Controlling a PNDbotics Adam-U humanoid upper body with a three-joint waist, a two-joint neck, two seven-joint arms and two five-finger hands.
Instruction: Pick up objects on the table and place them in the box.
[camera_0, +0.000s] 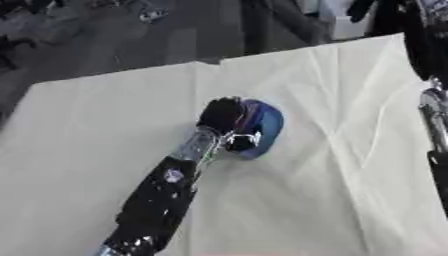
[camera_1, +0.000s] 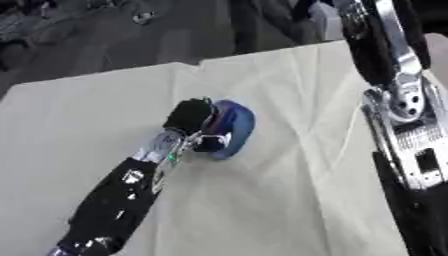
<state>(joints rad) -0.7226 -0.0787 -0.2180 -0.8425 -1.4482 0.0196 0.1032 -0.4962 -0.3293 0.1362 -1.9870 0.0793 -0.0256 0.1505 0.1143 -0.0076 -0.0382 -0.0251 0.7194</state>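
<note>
left hand (camera_0: 229, 120) at table (camera_0: 350, 200) centre, fingers curled round a blue object (camera_0: 267, 127). right arm (camera_1: 398, 100) at 3 o'clock, its hand in view.

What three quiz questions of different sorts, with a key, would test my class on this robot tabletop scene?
1. True or false: the left hand is on the blue object.
2. Multiple choice: the cloth covering the table is A) cream, B) red, C) green.
3. Fill in: the right arm shows along the view's ___ edge.

Key: 1 true; 2 A; 3 right. The box is not in view, but the right hand is.
</note>
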